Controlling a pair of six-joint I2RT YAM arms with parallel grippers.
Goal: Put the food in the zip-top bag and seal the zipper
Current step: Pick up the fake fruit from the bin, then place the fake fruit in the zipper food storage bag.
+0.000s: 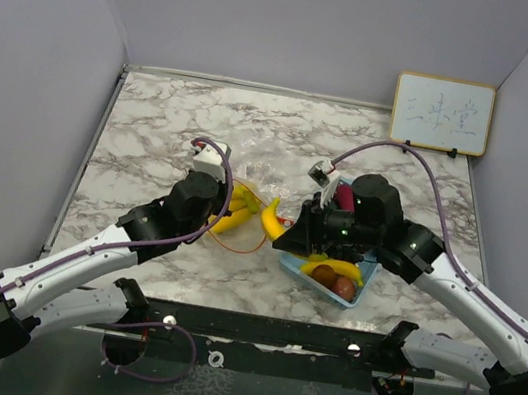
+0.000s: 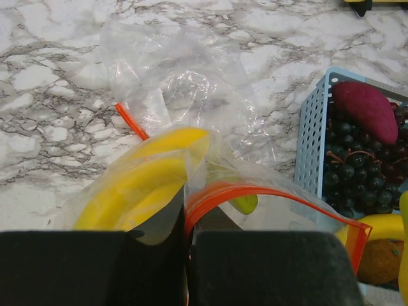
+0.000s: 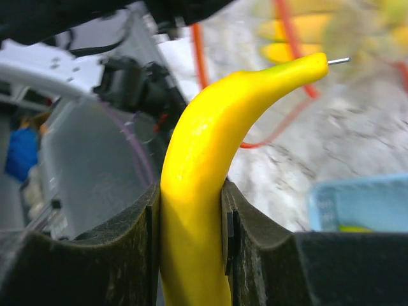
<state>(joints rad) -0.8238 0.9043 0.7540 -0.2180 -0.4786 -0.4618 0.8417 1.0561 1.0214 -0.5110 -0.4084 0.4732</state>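
Where the banana is: a single yellow banana (image 3: 204,159) is clamped in the right gripper (image 3: 191,255), stem tip pointing up and away. In the top view it hangs off the table, between the basket and the bag.
Right jaws: closed on that banana, pads flat against both flanks.
Left gripper (image 2: 188,268): pinched tight on the orange zipper rim of the zip-top bag (image 2: 185,83), holding one lip up so the rim arches toward the basket.
Already in the bag: a bunch of bananas (image 2: 146,172), seen through the film.
Left to load: grapes (image 2: 357,178) and the magenta piece (image 2: 366,111) in the light blue basket (image 2: 312,127), plus another banana (image 1: 334,266) and the small red fruit (image 1: 344,288).
Handling, as I judge it: the held banana looks stiff, smooth and light. Its curve could pivot between two pads, so a hold near the middle suits it. The grapes are probably knobbly and best taken across the cluster. The bag film is limp and slippery — hold it only at the zipper.
In the way: the bunch already inside crowds the mouth, and the raised zipper lip and the basket wall sit close on either side of the path.
Elsewhere: a whiteboard (image 1: 441,114) at the back of the marble table (image 1: 155,119), well apart.
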